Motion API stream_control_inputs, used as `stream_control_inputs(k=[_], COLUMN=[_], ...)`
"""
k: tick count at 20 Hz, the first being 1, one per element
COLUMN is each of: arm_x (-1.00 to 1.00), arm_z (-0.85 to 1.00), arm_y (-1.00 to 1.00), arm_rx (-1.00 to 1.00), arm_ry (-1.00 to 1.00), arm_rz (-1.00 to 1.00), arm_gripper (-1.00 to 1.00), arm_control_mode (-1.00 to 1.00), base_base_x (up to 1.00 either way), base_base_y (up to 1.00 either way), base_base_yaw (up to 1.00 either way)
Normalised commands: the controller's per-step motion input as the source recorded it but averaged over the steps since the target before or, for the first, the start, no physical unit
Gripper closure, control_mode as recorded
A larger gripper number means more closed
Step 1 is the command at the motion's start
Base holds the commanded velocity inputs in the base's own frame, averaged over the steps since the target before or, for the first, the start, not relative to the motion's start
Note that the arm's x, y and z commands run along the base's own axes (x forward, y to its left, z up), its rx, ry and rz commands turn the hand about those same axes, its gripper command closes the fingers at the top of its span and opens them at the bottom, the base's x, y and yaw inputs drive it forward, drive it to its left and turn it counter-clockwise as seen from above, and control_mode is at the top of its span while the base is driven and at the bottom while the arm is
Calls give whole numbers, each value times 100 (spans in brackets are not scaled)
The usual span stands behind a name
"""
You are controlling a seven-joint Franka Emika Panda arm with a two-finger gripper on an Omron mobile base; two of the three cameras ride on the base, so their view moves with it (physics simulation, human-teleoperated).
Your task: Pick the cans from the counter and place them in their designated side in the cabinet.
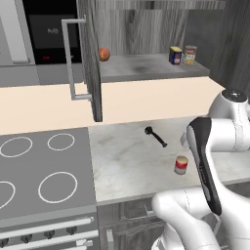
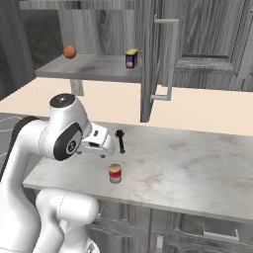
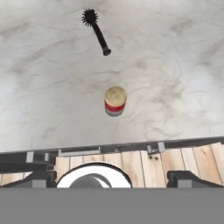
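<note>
A red can with a cream band and gold lid (image 1: 181, 165) (image 2: 115, 173) (image 3: 115, 101) stands upright on the pale marbled counter (image 1: 127, 161) (image 2: 188, 168) (image 3: 175, 78), close to its front edge. My gripper (image 2: 94, 150) (image 3: 112, 178) hangs above that edge, high over the can and just short of it. It is open, with nothing between its fingertips (image 3: 37, 178). The dark wood-grain cabinet (image 1: 146, 68) (image 2: 89, 69) has its door open. On its shelf's right side stand a blue can with a yellow label (image 1: 175, 55) (image 2: 131, 58) and a red-and-cream can (image 1: 190, 54).
An orange ball (image 1: 104, 53) (image 2: 69, 51) rests on the shelf's left end. The open door with its bar handle (image 1: 68, 58) (image 2: 168, 59) juts out over the counter. A black long-handled brush (image 1: 155, 136) (image 2: 120, 141) (image 3: 96, 30) lies behind the red can. A stovetop (image 1: 44, 166) adjoins on the left.
</note>
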Motion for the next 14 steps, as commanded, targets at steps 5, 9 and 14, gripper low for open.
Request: stream_control_inputs(k=[5, 9, 14], arm_x=[9, 9, 10], arm_z=[-12, -13, -15], arm_y=[-1, 0, 0], arm_rx=[0, 0, 0], arm_ry=[0, -1, -3], arm_rz=[0, 0, 0], arm_gripper=[-100, -100, -100], arm_control_mode=[-100, -100, -100], base_base_x=[0, 0, 0], base_base_y=[0, 0, 0], base_base_yaw=[0, 0, 0])
